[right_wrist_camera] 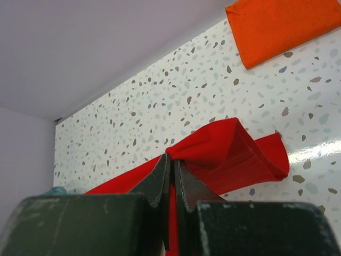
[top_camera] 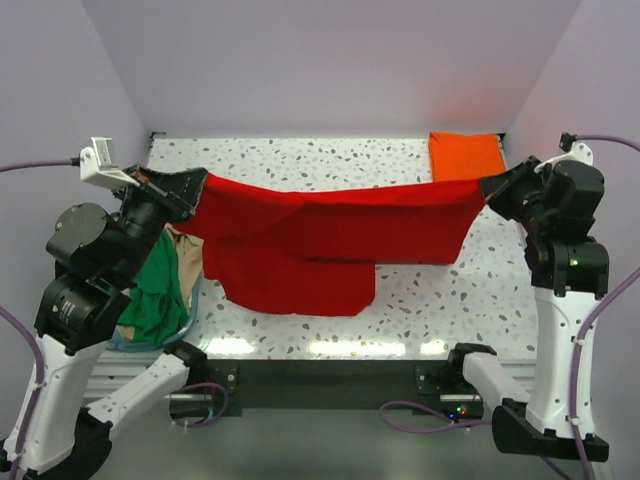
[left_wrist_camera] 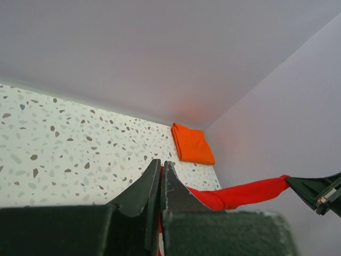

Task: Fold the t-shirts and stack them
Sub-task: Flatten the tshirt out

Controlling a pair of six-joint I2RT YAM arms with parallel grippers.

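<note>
You have the red t-shirt (top_camera: 330, 230) stretched across mid-frame, with the left gripper (top_camera: 192, 190) clamped on its left end and the right gripper (top_camera: 488, 188) clamped on its right. The folded orange t-shirt (top_camera: 465, 155) lies at upper right, and the green t-shirt (top_camera: 155, 298) sits bunched at lower left.

Left gripper (left_wrist_camera: 161, 169), jaws pinched on red t-shirt (left_wrist_camera: 240, 195), cloth stretched to right gripper (left_wrist_camera: 298, 186); folded orange t-shirt (left_wrist_camera: 193, 144), speckled table (left_wrist_camera: 64, 149) corner.
</note>
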